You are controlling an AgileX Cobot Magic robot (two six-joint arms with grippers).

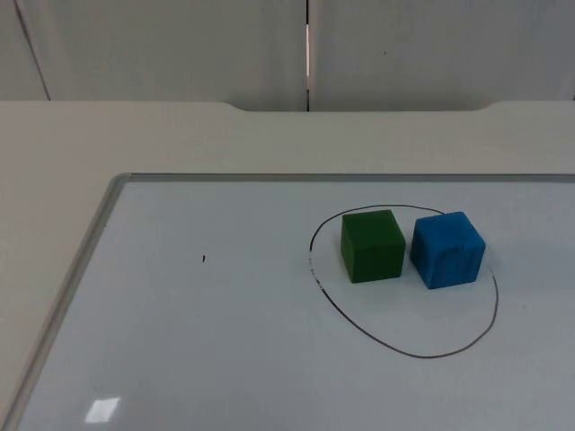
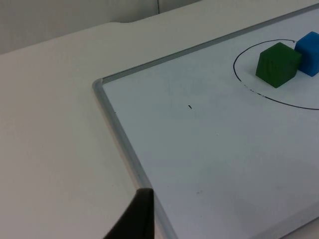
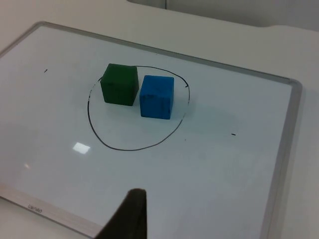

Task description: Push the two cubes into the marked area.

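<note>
Green cube (image 1: 372, 245) and blue cube (image 1: 446, 249) sit side by side, near touching, on the whiteboard (image 1: 180, 359), both inside the drawn outline (image 1: 404, 350). Blue looks close to the line at its far edge, so we read the push as done or nearly so.

Left gripper (image 2: 134, 219) hangs over the whiteboard's corner, right gripper (image 3: 130, 216) over its near edge, both well apart from the cubes. We cannot tell if either is spread or closed.

If we nudge again: contact blue low and square, push slowly toward the outline's centre, avoid bumping green out.
</note>
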